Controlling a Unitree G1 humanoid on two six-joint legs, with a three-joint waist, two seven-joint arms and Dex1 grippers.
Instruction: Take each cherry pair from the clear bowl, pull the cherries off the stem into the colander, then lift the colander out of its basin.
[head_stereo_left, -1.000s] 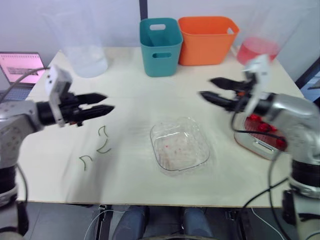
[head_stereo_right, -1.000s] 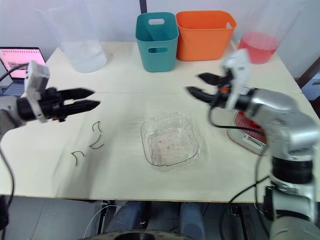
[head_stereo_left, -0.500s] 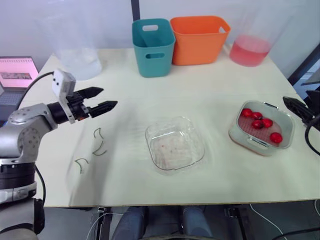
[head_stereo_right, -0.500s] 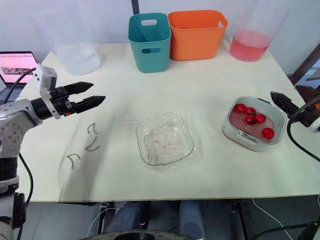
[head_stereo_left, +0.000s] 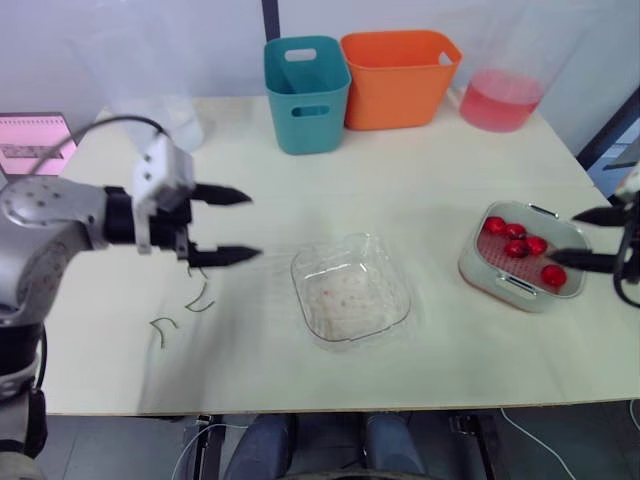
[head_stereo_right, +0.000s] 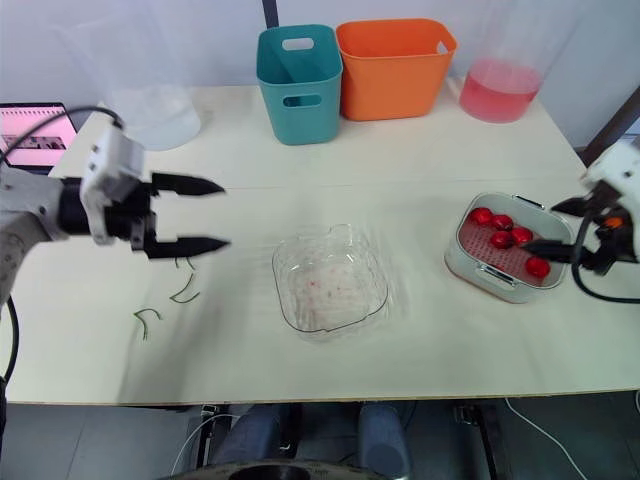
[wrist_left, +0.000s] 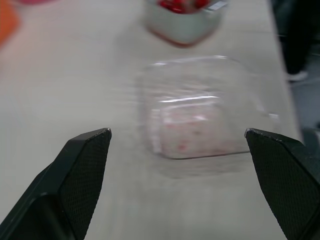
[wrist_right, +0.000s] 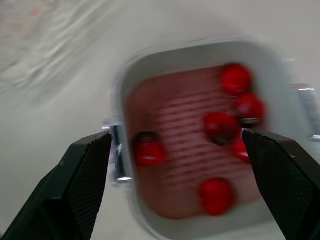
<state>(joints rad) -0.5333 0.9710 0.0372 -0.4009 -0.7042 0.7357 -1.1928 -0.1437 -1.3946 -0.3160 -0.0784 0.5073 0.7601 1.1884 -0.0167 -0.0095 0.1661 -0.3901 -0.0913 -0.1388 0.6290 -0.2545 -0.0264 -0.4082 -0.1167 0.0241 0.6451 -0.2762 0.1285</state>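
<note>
The clear bowl (head_stereo_left: 350, 290) looks empty, so the lift is probably next. Right of the bowl, well apart, the colander (head_stereo_left: 514, 263) sits in its basin (head_stereo_left: 477, 272) holding loose cherries (head_stereo_left: 552, 275). The right claw (head_stereo_left: 566, 237) gapes wide beyond it. The left claw (head_stereo_left: 253, 226), also wide, hangs left of the bowl near bare stems (head_stereo_left: 200, 300). The colander's handles are easy to make out, but a pinch could catch the basin rim too and tip cherries out.

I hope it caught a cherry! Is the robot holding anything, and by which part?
Nothing is held: the left end effector and right end effector are both open and empty.
</note>
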